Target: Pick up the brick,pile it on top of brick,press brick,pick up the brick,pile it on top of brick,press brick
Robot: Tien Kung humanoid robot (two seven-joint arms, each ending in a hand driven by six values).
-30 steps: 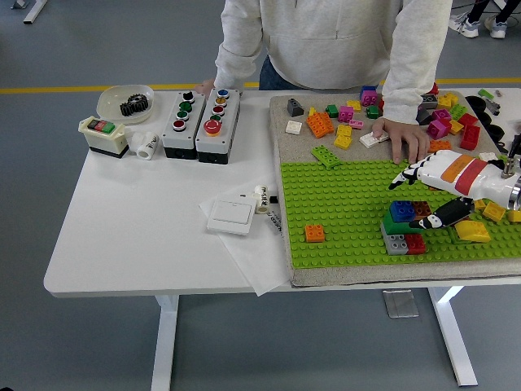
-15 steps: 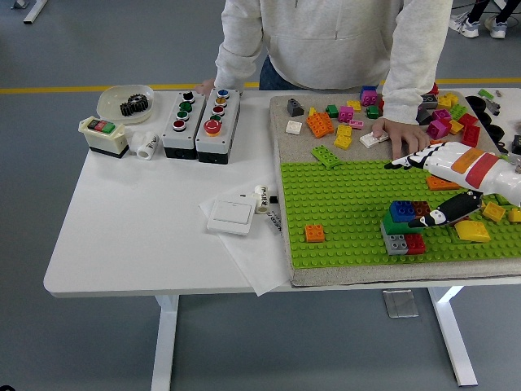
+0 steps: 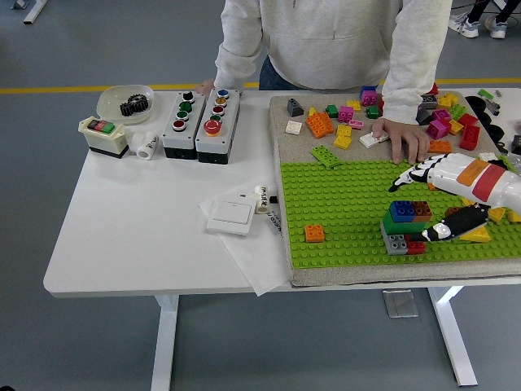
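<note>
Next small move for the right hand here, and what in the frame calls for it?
Probably lower the white-and-black right hand a little onto the stacked blue brick and press. The fingers are spread and hold nothing, the thumb lies low beside the small brick pile on the green studded baseplate, and the blue brick already sits on top, so pressing seems due.

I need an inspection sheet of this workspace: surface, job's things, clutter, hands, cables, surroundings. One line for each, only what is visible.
Surface: white table, beige mat carrying green baseplate.
Job's things: brick stack on baseplate, blue brick on top; lone orange brick.
Clutter: loose bricks on mat; button boxes; bowl with gear; white switch on paper.
Hands: right hand open, beside the stack; left not in view. Person's hand resting on mat.
Cables: nothing seen.
Surroundings: grey floor, yellow line.
</note>
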